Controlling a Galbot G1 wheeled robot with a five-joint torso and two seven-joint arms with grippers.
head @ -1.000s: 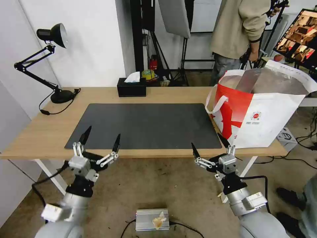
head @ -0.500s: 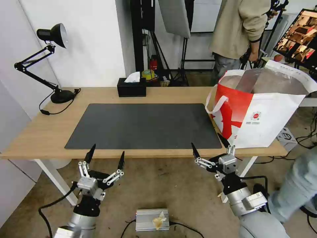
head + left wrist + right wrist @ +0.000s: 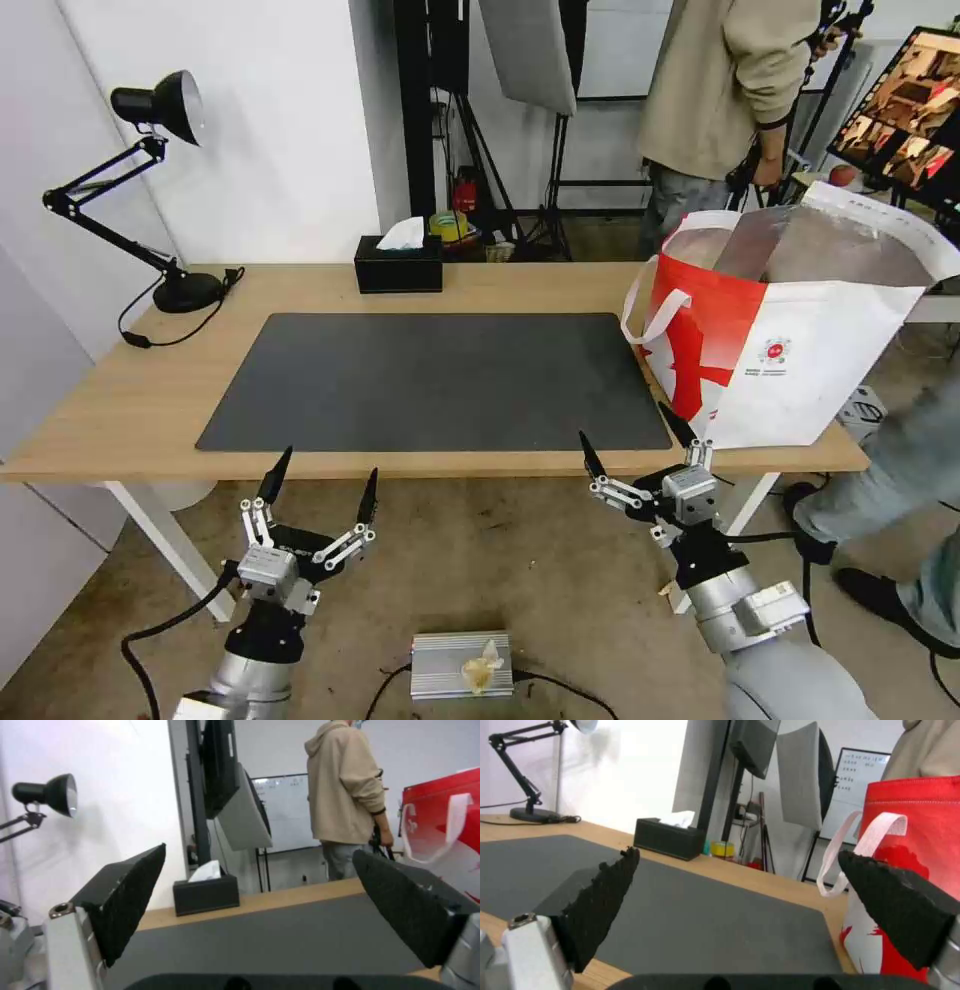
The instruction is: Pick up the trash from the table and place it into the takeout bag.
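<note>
Light-wood table (image 3: 130,400), takeout bag (image 3: 800,330) at right, both grippers (image 3: 322,478) (image 3: 634,436) spread wide below edge

takeout bag (image 3: 800,350) interior hidden

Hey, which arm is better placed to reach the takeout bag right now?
Right, most likely. The right gripper, open, sits at the front edge of the table, just beside the takeout bag. The left gripper, also open, hangs lower and much farther from it.
</note>
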